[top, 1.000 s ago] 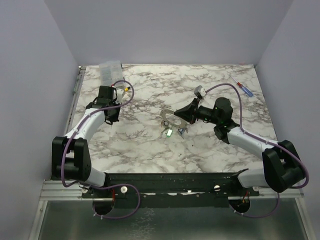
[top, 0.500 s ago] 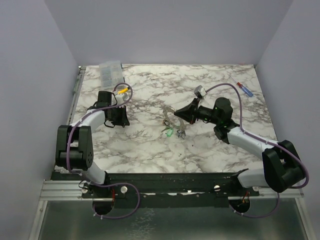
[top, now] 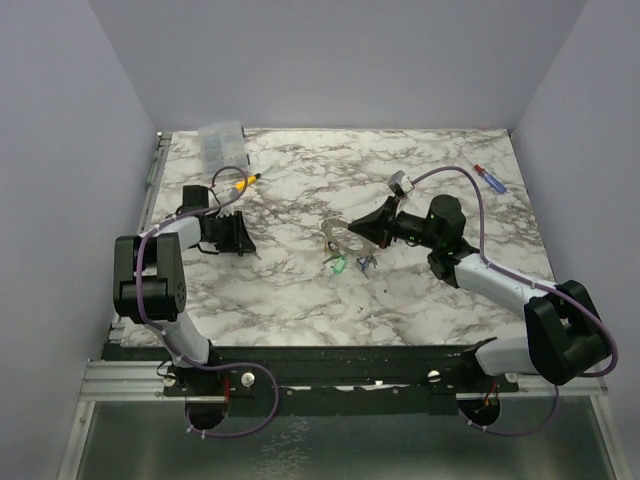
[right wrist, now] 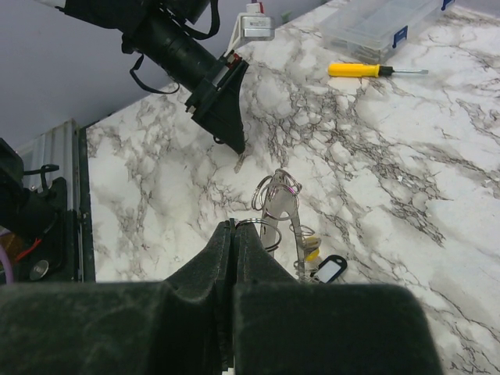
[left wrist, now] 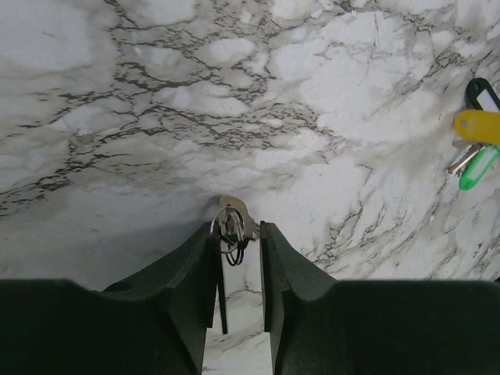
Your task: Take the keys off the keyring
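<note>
Left gripper (left wrist: 238,228) is opening around a single key (left wrist: 230,215). Right gripper (right wrist: 233,228) is clamped on the keyring (right wrist: 275,199), with tagged keys (right wrist: 322,267) at its five o'clock. The table (top: 300,305) is white-grey marble, the walls (top: 330,60) lilac. The left wrist view reveals the key; overhead shows its tip.

Left gripper (left wrist: 240,230) was partly open around a key (left wrist: 229,216), wrist low. Right gripper (right wrist: 233,228) was clamped tight on the keyring (right wrist: 280,205), arm reaching inward.

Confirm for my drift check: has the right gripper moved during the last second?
No. The right gripper keeps its place at mid-table, tip at the keyring.
</note>
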Available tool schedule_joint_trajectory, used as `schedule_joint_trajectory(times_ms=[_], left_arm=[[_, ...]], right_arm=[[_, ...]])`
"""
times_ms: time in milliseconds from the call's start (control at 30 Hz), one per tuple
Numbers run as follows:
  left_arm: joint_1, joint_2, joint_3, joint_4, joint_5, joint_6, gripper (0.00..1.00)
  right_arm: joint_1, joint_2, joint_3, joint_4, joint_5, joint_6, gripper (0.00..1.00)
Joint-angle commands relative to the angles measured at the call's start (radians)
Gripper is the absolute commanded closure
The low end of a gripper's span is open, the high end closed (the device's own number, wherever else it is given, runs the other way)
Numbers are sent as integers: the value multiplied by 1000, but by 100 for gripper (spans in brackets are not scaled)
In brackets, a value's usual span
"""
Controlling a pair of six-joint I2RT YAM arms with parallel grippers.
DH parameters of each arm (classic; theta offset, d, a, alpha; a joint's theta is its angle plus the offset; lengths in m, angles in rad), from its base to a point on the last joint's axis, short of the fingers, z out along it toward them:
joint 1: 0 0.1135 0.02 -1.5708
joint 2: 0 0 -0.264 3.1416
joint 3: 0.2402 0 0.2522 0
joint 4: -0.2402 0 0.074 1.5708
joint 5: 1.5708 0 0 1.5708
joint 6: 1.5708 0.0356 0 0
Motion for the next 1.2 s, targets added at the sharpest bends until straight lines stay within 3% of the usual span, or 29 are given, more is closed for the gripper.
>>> schedule_joint_trajectory(times_ms=[0, 433, 600, 767, 933, 1167], left_arm=[[64, 57, -6, -7, -119, 15, 64], [69, -99, -3, -18, -151, 89, 40], [68, -242, 13, 17, 72, 163, 2], [-30, -337, 33, 23, 279, 251, 1], [-238, -404, 8, 104, 268, 331, 1], [-346, -331, 5, 258, 355, 383, 4]], right_arm=[[-5, -5, -7, 41, 2, 12, 99], [-5, -14, -3, 37, -16, 33, 99], [-5, -18, 0, 46, -66, 44, 99], [-5, -28, 6, 42, -126, 35, 99], [-5, -30, 2, 54, -153, 33, 99], [-5, -29, 6, 66, -210, 31, 99]])
